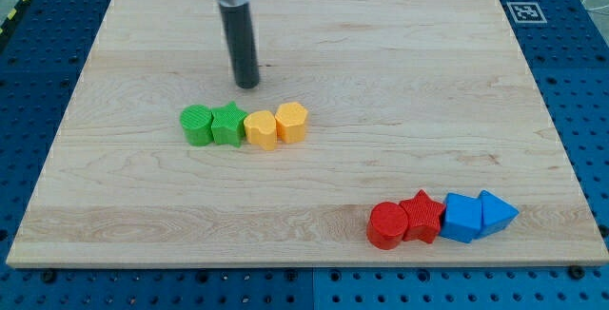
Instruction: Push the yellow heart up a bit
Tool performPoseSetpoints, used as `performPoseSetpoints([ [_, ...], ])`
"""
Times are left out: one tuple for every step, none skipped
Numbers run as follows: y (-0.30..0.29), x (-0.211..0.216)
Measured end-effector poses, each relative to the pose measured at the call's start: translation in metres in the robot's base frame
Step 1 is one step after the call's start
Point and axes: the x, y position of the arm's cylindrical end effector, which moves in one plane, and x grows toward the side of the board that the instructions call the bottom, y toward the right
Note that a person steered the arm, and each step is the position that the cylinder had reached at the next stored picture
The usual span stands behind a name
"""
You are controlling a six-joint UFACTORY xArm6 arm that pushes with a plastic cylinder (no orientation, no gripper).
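Note:
The yellow heart [261, 130] lies left of the board's middle, in a tight row of blocks. To its left is a green star [227, 124], then a green round block [196, 125]. To its right a yellow hexagon [292, 122] touches it. My tip [246, 85] rests on the board just above this row, above the gap between the green star and the yellow heart, a short way clear of both. The dark rod runs up out of the view's top.
A second row lies at the view's bottom right: a red cylinder [387, 225], a red star [422, 217], a blue cube [463, 218] and a blue triangle [497, 213]. The wooden board [400, 82] sits on a blue pegboard, with a black-and-white marker [525, 11] at its top right corner.

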Motion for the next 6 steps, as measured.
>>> performPoseSetpoints([
  [0.054, 0.014],
  [0.094, 0.064],
  [0.109, 0.106],
  [0.102, 0.135],
  [0.058, 0.149],
  [0.019, 0.140],
])
